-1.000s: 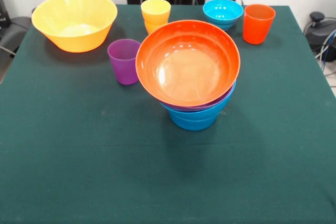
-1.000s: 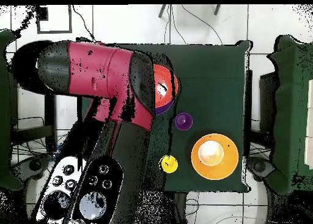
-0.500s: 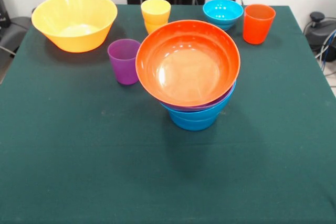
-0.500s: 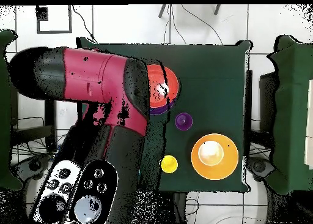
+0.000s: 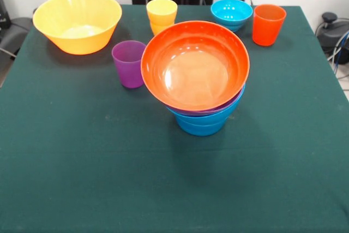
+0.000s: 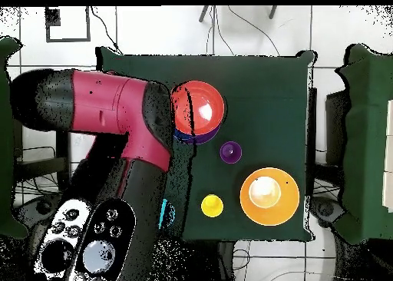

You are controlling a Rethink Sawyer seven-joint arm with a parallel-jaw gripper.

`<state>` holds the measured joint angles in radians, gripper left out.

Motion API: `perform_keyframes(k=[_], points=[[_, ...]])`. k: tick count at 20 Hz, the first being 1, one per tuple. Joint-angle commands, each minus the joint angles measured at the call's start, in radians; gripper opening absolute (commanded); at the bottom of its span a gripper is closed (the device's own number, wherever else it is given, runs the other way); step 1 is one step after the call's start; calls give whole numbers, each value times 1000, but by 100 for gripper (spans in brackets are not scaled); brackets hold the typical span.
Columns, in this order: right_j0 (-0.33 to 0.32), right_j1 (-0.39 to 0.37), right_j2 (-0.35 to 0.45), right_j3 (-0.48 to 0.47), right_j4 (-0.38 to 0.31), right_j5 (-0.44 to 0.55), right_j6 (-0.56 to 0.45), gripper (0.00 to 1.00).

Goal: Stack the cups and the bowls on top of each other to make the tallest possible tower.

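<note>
The red and black arm (image 6: 115,117) lies across the left side of the green table (image 6: 261,86), its edge just covering the left rim of the orange bowl (image 6: 199,107) that tops the tower — a sliver of purple and blue shows under that bowl's lower rim. Below it stand the purple cup (image 6: 230,150), the yellow cup (image 6: 212,206) and the large yellow bowl (image 6: 269,196) — all apart from one another.

orange bowl (image 5: 194,65) – purple, blue beneath | cups (image 5: 129,63) – purple, yellow, orange
</note>
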<state>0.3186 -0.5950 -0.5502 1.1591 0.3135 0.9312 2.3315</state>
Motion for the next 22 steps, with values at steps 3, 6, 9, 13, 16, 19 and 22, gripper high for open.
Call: perform_keyframes(k=[3, 6, 9, 13, 16, 19, 22], points=[[26, 88, 84, 121, 18, -66, 245, 100], [27, 92, 81, 119, 21, -67, 243, 100], [30, 98, 80, 123, 27, -78, 249, 100], [39, 114, 82, 135, 39, -113, 270, 100], [43, 124, 82, 143, 48, -135, 276, 100], [47, 136, 75, 145, 49, -151, 277, 100], [45, 143, 70, 143, 44, -161, 270, 100]])
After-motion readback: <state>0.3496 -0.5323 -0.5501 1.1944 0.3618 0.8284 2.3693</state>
